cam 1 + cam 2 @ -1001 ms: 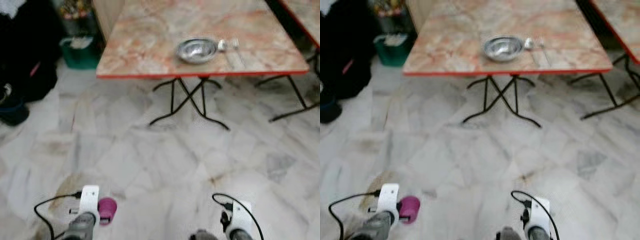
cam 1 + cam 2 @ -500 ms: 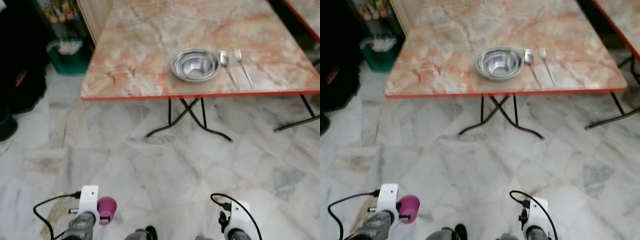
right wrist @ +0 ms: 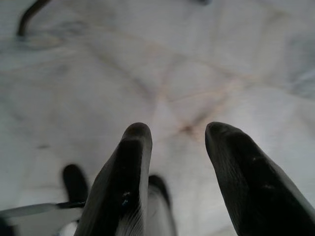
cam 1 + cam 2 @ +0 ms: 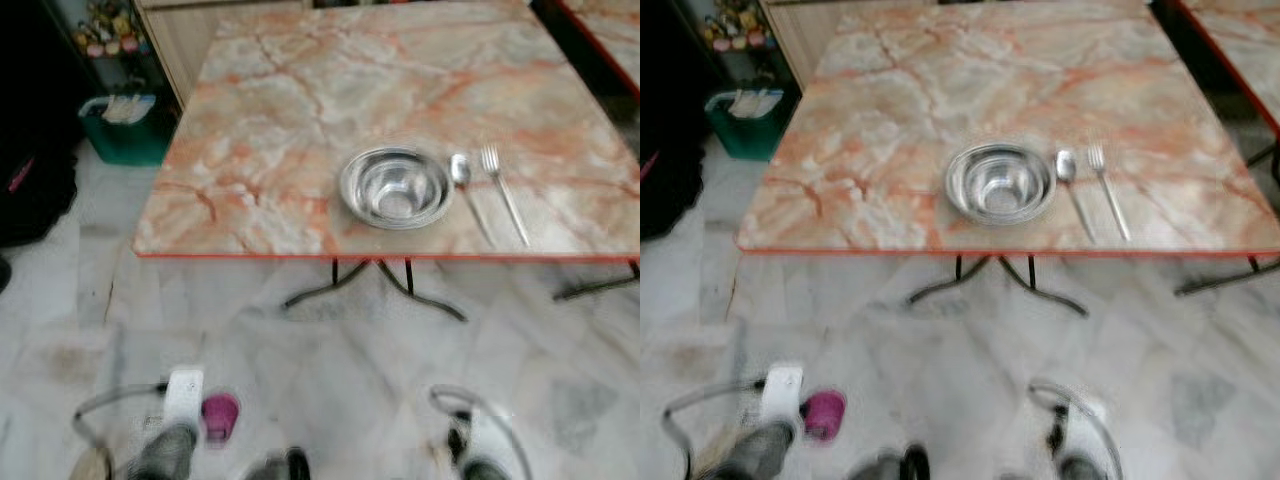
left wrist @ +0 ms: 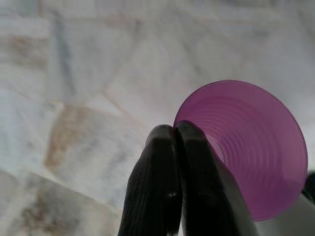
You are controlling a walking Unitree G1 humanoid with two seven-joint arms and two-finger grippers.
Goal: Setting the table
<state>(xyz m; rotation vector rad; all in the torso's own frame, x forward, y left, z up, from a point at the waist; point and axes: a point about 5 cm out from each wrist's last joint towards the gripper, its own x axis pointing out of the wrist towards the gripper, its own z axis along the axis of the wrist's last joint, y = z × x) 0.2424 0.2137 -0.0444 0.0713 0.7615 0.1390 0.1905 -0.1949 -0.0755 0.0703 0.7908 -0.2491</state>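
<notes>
Nearest the robot, low over the pale marble-tiled floor (image 4: 330, 380), the left end effector (image 5: 174, 130) has its two black fingers pinched together on the rim of a small translucent purple plastic cup (image 5: 251, 147), which it carries beside the left wrist; in the head view that cup shows as a magenta blob at the bottom. The right end effector (image 3: 172, 135) hangs over the floor with its fingers spread apart and nothing between them.

Farther ahead stands the folding surface with a pink-and-cream marble-patterned top and red edge (image 4: 250, 150) on black crossed legs. Near its front edge sits a round shiny steel bowl (image 4: 395, 187). Just beside the bowl, on the robot's right, lie a steel spoon (image 4: 466, 185) and then a steel fork (image 4: 503, 190), side by side with handles toward the robot. Beyond the surface's left corner a green bin (image 4: 125, 125) rests on the floor.

The step in hand looks like carrying the cup to the place setting, with the walk not yet finished, given the blur at the frame bottom. The next move calls for closing on the front edge, raising the left arm, and setting the cup upright on bare top near the bowl, probably on its free left side.

No brand, label or writing can be read anywhere.
</notes>
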